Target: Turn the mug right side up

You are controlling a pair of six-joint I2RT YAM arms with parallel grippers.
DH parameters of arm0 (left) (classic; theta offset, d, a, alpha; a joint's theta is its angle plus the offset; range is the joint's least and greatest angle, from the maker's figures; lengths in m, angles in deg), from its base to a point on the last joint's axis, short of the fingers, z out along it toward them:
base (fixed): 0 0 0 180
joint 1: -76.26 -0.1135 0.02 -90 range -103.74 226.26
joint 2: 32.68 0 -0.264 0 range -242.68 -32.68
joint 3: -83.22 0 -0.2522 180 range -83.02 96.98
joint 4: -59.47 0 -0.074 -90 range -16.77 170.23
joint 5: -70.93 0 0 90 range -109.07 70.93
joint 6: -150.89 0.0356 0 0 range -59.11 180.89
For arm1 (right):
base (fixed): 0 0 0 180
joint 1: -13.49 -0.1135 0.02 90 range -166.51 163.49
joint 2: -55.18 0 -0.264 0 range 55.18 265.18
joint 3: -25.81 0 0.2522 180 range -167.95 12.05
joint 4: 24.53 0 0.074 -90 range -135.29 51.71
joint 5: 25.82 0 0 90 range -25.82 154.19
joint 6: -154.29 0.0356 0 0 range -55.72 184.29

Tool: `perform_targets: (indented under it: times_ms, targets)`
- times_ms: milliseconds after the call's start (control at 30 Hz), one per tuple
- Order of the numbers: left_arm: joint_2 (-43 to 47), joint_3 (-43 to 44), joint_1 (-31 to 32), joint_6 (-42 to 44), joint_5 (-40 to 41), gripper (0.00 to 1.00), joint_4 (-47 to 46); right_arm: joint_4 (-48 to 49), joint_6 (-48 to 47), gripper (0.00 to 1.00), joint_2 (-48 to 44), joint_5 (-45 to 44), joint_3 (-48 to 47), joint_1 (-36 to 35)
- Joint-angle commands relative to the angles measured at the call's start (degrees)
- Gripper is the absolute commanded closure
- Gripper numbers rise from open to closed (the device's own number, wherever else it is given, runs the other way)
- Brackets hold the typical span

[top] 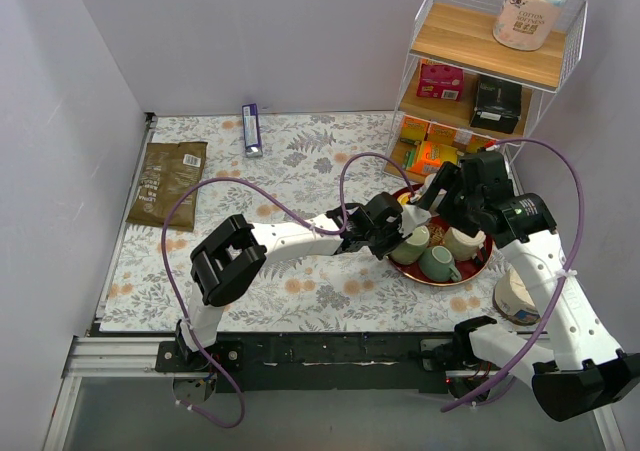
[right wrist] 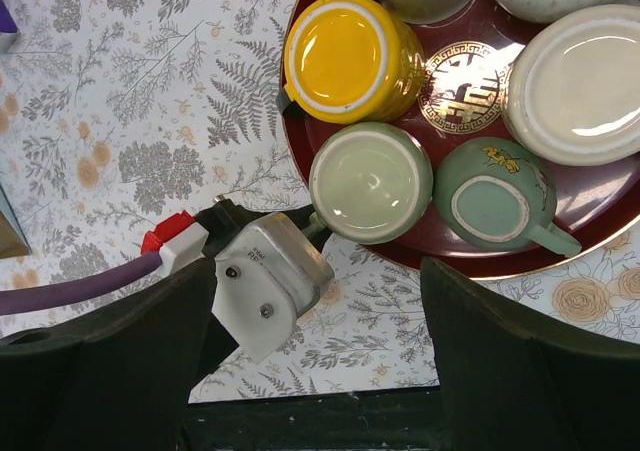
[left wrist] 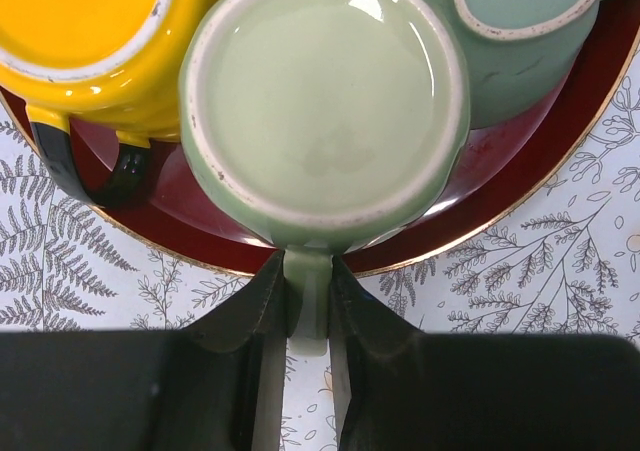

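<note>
A pale green mug (left wrist: 325, 101) stands upside down on the red tray (left wrist: 560, 141), its flat base facing up; it also shows in the right wrist view (right wrist: 370, 181) and the top view (top: 410, 243). My left gripper (left wrist: 308, 301) is shut on the mug's handle (left wrist: 307, 286), which sticks out over the tray's edge. My right gripper (right wrist: 320, 351) is open and empty, held above the tray's left edge, with the left wrist camera housing (right wrist: 265, 281) below it.
On the tray are an upside-down yellow mug (right wrist: 345, 56), a teal mug (right wrist: 495, 206) and a cream mug (right wrist: 580, 81). A wire shelf (top: 480, 71) with boxes stands behind the tray. A brown pouch (top: 165, 181) lies far left. A tub (top: 515, 296) stands right of the tray.
</note>
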Motion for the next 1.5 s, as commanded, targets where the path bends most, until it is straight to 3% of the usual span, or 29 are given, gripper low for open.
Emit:
perform_targets:
  times_ms: [0, 367, 433, 633, 767, 833, 967, 1167, 1300, 1467]
  targets:
    - [0.44, 3.57, 0.51, 0.07, -0.07, 1.0, -1.72, 1.77, -1.07, 0.11, -0.01, 0.77, -0.02, 0.61]
    - [8.77, 1.03, 0.51, -9.59, 2.65, 1.0, -1.72, 4.93, -0.72, 0.11, 0.17, 4.37, -1.08, 0.79]
    - [10.1, 0.23, 0.25, -12.74, 6.06, 1.0, -1.54, 5.63, -0.72, 0.11, -0.01, 5.42, -1.25, 0.79]
    - [16.78, -1.09, -4.14, -22.25, 4.24, 1.0, -0.49, 9.76, -0.72, 0.11, -0.18, 7.88, -0.99, 0.88]
    - [22.22, -2.4, -9.06, -29.97, -2.51, 1.0, -0.57, 22.03, -4.4, 0.11, -2.02, 14.99, 1.02, 0.79]
    - [25.21, -3.11, -13.54, -31.3, -4.81, 1.0, -0.84, 33.77, -6.6, 0.11, -5.1, 20.43, 2.52, 0.88]
    - [28.3, -2.85, -24.24, -34.55, -11.66, 1.0, -2.07, 47.1, -7.14, 0.08, -7.04, 24.4, 3.85, 0.88]
    - [32.16, 1.72, -28.14, -39.74, -15.45, 1.0, -3.47, 60.29, -1.88, 0.08, -0.02, 38.38, 3.05, 0.18]
    - [34.89, 1.55, -29.55, -46.93, -15.89, 1.0, -8.64, 65.22, -0.72, 0.08, 2.71, 37.52, 3.93, -3.33]
    - [35.51, -3.28, -30.51, -59.69, -22.04, 1.0, -25.43, 68.29, -0.11, 0.13, 5.44, 33.99, 5.42, -8.7]
